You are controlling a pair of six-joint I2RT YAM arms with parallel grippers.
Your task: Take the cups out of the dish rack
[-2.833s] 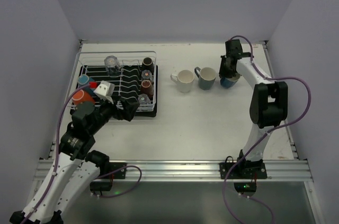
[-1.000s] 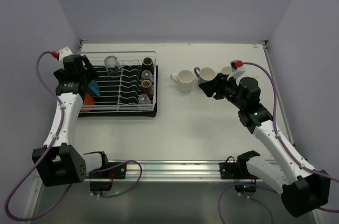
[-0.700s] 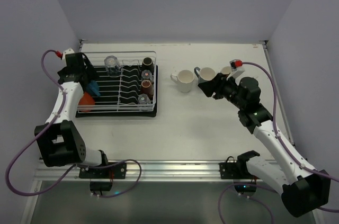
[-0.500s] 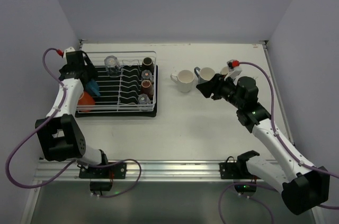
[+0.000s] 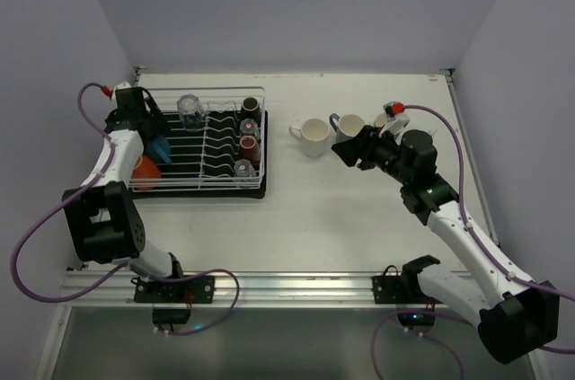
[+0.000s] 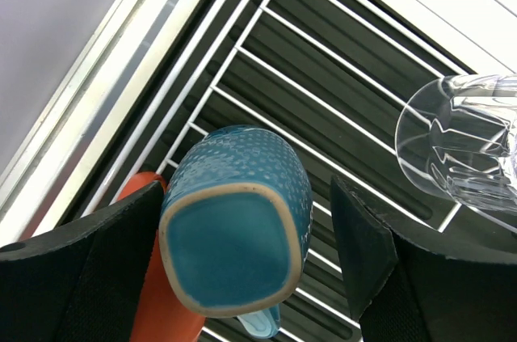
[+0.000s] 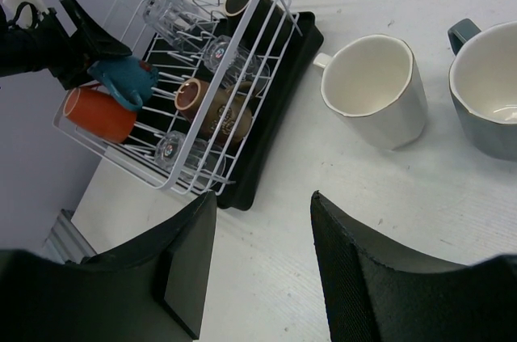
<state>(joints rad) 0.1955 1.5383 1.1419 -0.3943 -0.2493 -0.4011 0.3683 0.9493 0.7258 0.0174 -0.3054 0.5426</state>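
The white wire dish rack [image 5: 199,188] on its black tray stands at the left. My left gripper [image 5: 148,128] is open, and its fingers straddle an upturned light blue mug [image 6: 234,233] at the rack's far left end. The left finger [image 6: 81,277] is against the mug and the right finger [image 6: 363,253] is a little off it. An orange cup [image 6: 139,196] lies beside the mug. My right gripper [image 5: 346,148] is open and empty above the table. Below it stand a cream mug [image 7: 373,99] and a grey mug [image 7: 489,91].
The rack also holds a clear tumbler [image 5: 190,109], brown cups [image 5: 251,109] and small glasses [image 7: 174,148] along its right side. A dark blue mug [image 5: 384,119] is mostly hidden behind my right arm. The left wall runs close to the rack.
My left arm swung out to the rack's far left end and came down over the light blue mug. My right arm left the dark blue mug and turned left, jaws open.
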